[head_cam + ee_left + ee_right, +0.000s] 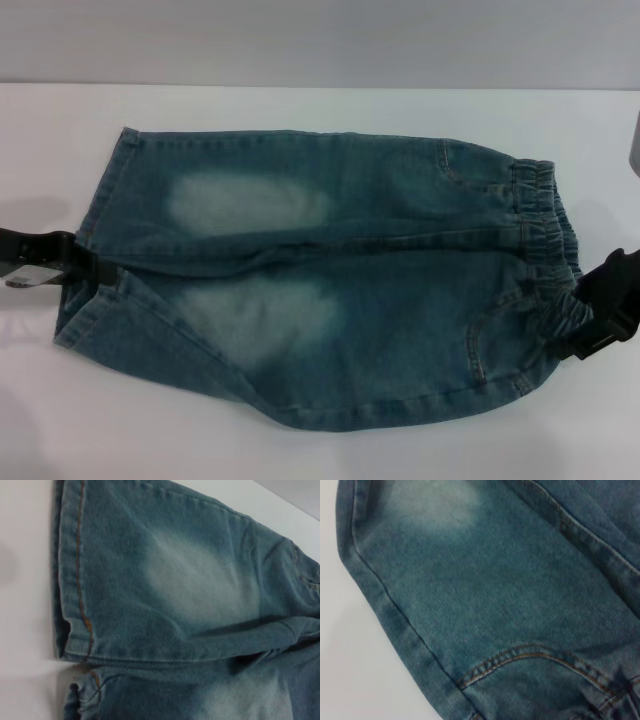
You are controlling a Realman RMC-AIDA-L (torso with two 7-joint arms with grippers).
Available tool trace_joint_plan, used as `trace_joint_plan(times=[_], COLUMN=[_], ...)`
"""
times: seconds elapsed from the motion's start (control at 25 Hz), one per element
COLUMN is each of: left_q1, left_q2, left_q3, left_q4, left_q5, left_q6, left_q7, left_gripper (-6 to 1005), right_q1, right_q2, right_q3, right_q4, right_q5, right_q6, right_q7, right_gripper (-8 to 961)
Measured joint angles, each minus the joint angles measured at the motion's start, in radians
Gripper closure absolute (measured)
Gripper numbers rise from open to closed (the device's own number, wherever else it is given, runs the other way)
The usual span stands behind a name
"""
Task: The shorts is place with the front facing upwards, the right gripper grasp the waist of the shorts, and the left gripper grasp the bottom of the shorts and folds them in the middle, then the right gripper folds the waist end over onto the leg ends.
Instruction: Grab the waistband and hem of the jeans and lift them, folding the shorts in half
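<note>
White tabletop [320,455] carries one pair of shorts [330,280], spread flat, front up, with its waist [545,250] to your right and both leg ends [95,250] to your left. Your left gripper [85,265] sits at the hems and your right gripper [590,315] at the elastic; the left has closed on cloth; whether the right has cannot be told. Confirm both grips, then lift evenly so the near leg folds over without skewing.

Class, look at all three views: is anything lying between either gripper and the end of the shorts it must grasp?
Nothing visible. The left gripper is already at the bottom of the shorts, between the two hems, and the right gripper is at the elastic waist. Only bare white table surrounds the shorts.
</note>
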Motion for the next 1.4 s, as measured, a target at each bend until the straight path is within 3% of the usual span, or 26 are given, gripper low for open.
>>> trace_joint_plan(times=[0.16,0.6,0.92,1.04,1.24,1.4], left_q1=[-0.004,-0.008,-0.008,-0.005,-0.001,0.0], left_q2=[0.003,0.01,0.015,0.019,0.022,0.018], left_q3=[0.0,-0.023,-0.046,-0.106,-0.204,-0.296], left_q4=[0.0,0.0,0.0,0.0,0.0,0.009], left_q5=[-0.001,-0.002,-0.002,-0.002,-0.002,-0.037], left_q6=[-0.005,-0.023,-0.043,-0.055,-0.08,-0.118], left_q7=[0.001,0.002,-0.003,0.001,-0.006,0.0], left_gripper=[928,923,920,918,916,914], right_q1=[0.002,-0.009,-0.042,-0.073,-0.141,-0.199], right_q2=[0.001,-0.003,-0.007,-0.022,-0.069,-0.073], right_q3=[-0.001,0.001,0.021,0.045,0.129,0.197], right_q4=[0.0,0.0,-0.002,-0.009,0.033,0.073], right_q5=[0.0,-0.003,0.043,0.119,0.367,0.585], right_q6=[0.003,0.013,0.013,0.007,0.018,0.044], right_q7=[-0.002,-0.016,-0.018,-0.018,-0.017,-0.025], right_gripper=[311,773,902,950,947,944])
